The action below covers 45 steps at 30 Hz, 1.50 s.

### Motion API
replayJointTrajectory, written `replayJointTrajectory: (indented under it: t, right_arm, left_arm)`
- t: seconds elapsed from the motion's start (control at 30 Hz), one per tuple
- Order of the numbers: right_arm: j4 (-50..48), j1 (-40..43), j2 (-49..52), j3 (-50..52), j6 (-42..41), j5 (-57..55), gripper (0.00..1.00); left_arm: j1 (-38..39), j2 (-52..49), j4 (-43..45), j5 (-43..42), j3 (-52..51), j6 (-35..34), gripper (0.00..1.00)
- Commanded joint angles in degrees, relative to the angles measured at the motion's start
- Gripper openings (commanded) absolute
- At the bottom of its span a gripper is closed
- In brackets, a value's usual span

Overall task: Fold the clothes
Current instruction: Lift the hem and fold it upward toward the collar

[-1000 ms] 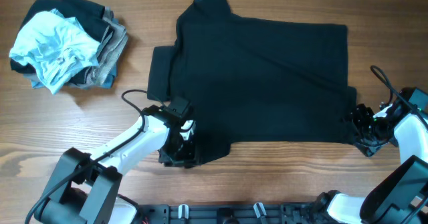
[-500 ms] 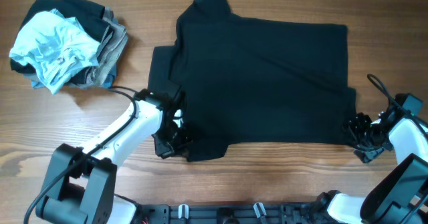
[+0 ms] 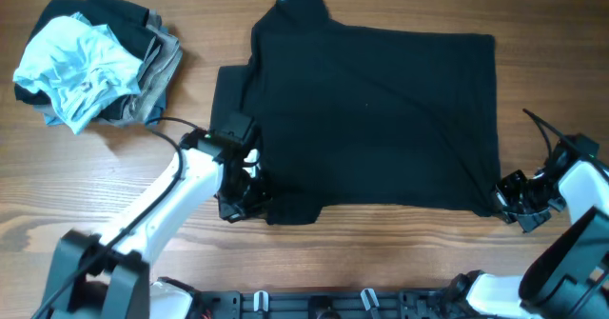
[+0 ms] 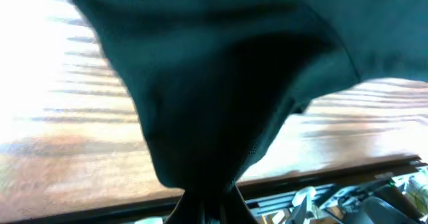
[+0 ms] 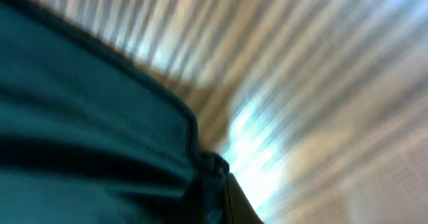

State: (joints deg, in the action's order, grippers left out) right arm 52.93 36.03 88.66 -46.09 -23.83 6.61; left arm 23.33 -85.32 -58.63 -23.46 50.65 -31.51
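Overhead view: the black shirt (image 3: 371,119) lies flat on the bench (image 3: 400,257), long axis left-right. At its near-left corner the left tool (image 3: 244,197) is clamped on cloth; at its near-right corner the right tool (image 3: 507,198) pinches cloth. A clothes pile (image 3: 90,62) sits far-left of the shirt, obstructing nothing.

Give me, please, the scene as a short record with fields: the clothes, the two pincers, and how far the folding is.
shirt: black, spread on the table, not yet folded
pile: crumpled clothes at the far left of the table, apart from the shirt
left pincer: shut on the shirt's near left corner, cloth bunched in it
right pincer: shut on the shirt's near right corner; its wrist view is blurred
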Motion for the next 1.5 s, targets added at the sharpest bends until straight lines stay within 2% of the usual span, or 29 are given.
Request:
replayJointTrajectory:
  t: [0.0, 0.07, 0.13, 0.23, 0.33, 0.43, 0.5, 0.73, 0.97, 1.07, 1.1, 1.13, 1.17, 1.2, 1.23, 1.27, 1.3, 1.4, 1.47]
  right_arm:
    - [1.3, -0.3, -5.3, -2.7, 1.4, 2.7, 0.04]
    - [-3.0, -0.3, -6.6, -2.7, 4.2, 12.4, 0.04]
    - [-9.4, -0.3, -6.6, -2.7, 2.9, 19.9, 0.04]
    - [-15.7, -0.3, -6.6, -2.7, -1.8, 20.0, 0.04]
    - [-20.3, -0.6, -6.4, -2.7, -4.9, 20.0, 0.04]
    - [-24.4, -0.6, -5.7, -2.7, -9.5, 20.0, 0.04]
    - [-26.4, -0.6, -4.3, -2.7, -10.9, 20.0, 0.04]
    - [-35.7, -5.4, 2.0, -2.7, -10.6, 20.7, 0.06]
    - [-44.9, -8.3, 4.8, -2.7, -10.7, 20.3, 0.11]
    - [-47.8, -8.3, 4.8, -2.7, -10.7, 20.0, 0.22]
    - [-48.2, -8.3, 4.8, -2.7, -10.6, 19.9, 0.32]
    - [-48.4, -8.3, 4.8, -2.7, -10.6, 19.6, 0.59]
    - [-48.4, -8.3, 4.8, -2.7, -10.5, 19.3, 0.66]
    - [-48.4, -8.3, 4.8, -2.7, -8.8, 19.3, 0.84]
    - [-47.8, -8.3, 4.8, -2.7, -6.6, 19.3, 0.91]
    - [-46.6, -8.3, 4.8, -2.7, -4.2, 19.3, 0.93]
    - [-44.2, -8.3, 4.8, -2.7, -2.3, 19.3, 0.93]
    - [-33.4, -8.3, 4.8, -2.7, -1.6, 16.7, 0.93]
    - [-25.0, -8.3, 4.8, -2.6, -1.5, 8.9, 0.91]
  left_arm:
    - [-2.4, 6.1, -1.5, 1.7, 0.8, 0.9, 0.04]
    - [-4.1, 9.4, 2.4, 2.5, 0.8, -1.8, 0.04]
    - [-4.9, 11.8, 13.3, 3.5, 0.8, -1.8, 0.04]
    - [-4.9, 11.0, 19.6, 8.6, 0.8, -1.4, 0.04]
    - [-4.9, 10.6, 27.3, 10.4, 0.8, 4.4, 0.04]
    - [-4.9, 10.6, 34.1, 14.4, 0.8, 5.9, 0.04]
    - [-4.9, 9.8, 36.8, 16.6, 0.8, 8.9, 0.04]
    - [-4.9, 2.6, 44.8, 20.8, 0.8, 10.3, 0.04]
    - [-4.9, 1.1, 45.2, 26.2, 0.8, 10.3, 0.04]
    - [-4.9, 1.1, 45.1, 26.2, 0.8, 10.3, 0.04]
    - [-4.9, 1.1, 45.1, 26.2, 0.8, 10.3, 0.04]
    - [-4.9, 1.1, 45.1, 26.1, 0.8, 10.3, 0.04]
    - [-4.9, 1.1, 45.1, 26.1, 0.8, 10.3, 0.1]
    - [-4.9, 1.1, 45.1, 26.1, 0.8, 10.3, 0.36]
    - [-4.9, 1.1, 44.8, 26.1, 0.8, 10.3, 0.58]
    - [-4.9, 1.1, 44.3, 26.1, 0.8, 10.3, 0.68]
    - [-4.9, 1.1, 43.0, 26.1, 0.8, 10.3, 0.73]
    - [-4.9, 1.1, 34.5, 26.2, 0.8, 10.6, 0.74]
    - [-4.9, 1.1, 26.6, 26.1, 0.8, 10.5, 0.69]
